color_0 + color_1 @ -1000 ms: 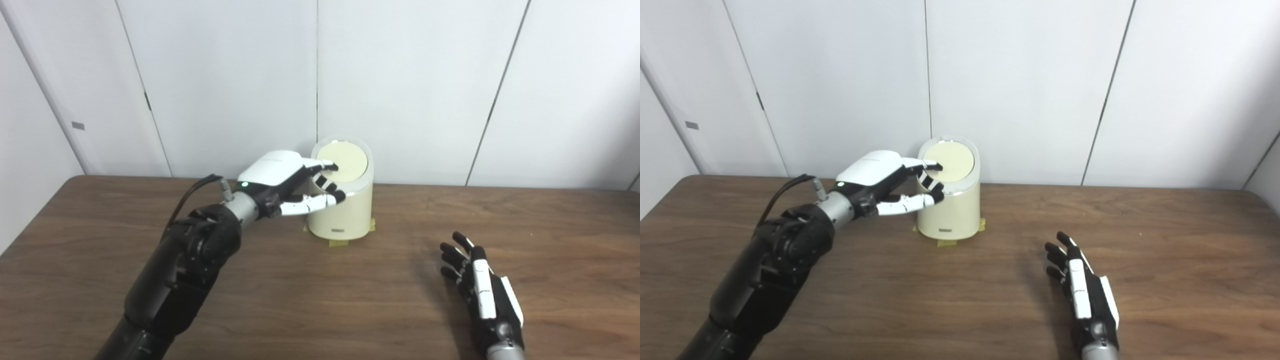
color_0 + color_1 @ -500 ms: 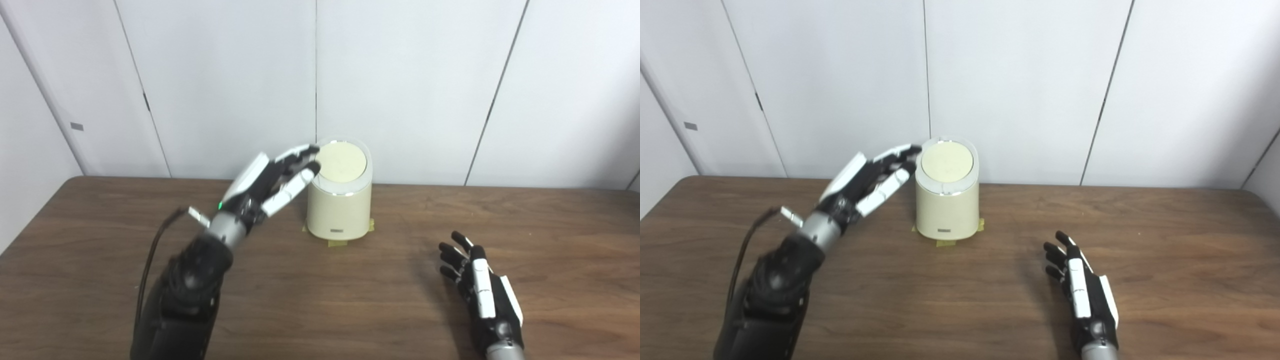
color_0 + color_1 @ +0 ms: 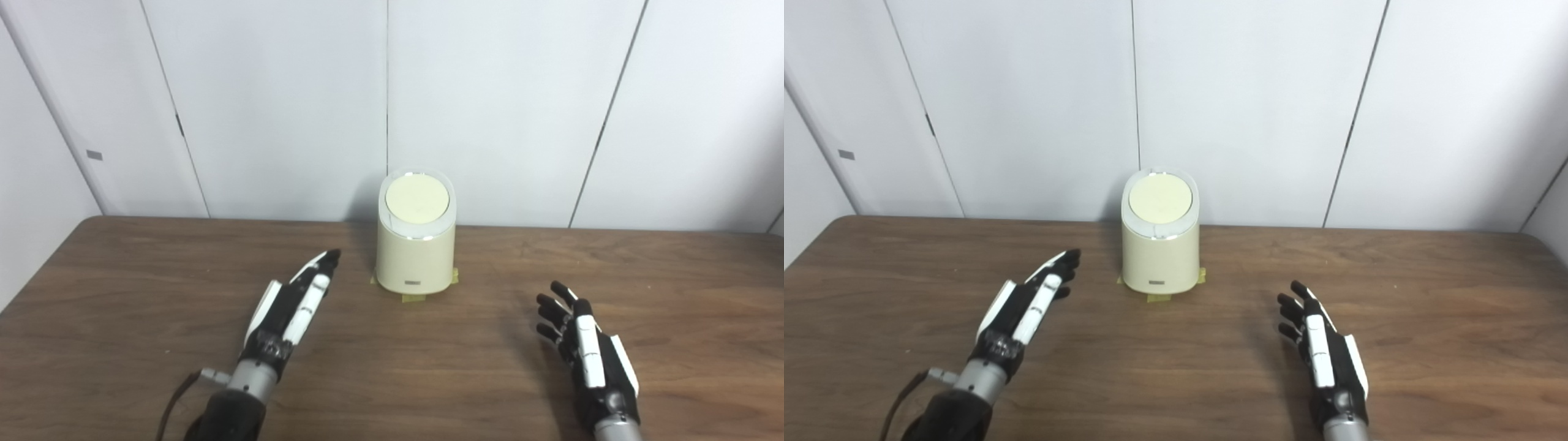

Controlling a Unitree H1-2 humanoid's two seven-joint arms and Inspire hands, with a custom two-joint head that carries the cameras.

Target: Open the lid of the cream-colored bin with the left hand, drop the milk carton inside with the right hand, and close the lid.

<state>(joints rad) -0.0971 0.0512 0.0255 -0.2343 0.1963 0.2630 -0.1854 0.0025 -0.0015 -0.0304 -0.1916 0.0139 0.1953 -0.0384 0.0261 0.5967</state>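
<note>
Brown tabletop (image 3: 153,294) now: left hand (image 3: 293,301) has pulled back off the closed lid (image 3: 417,199), fingers straight, empty; right hand (image 3: 585,343) empty, spread; task looks finished.

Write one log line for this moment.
bin: lid closed | left hand: open, low | right hand: open | carton: not visible
</note>
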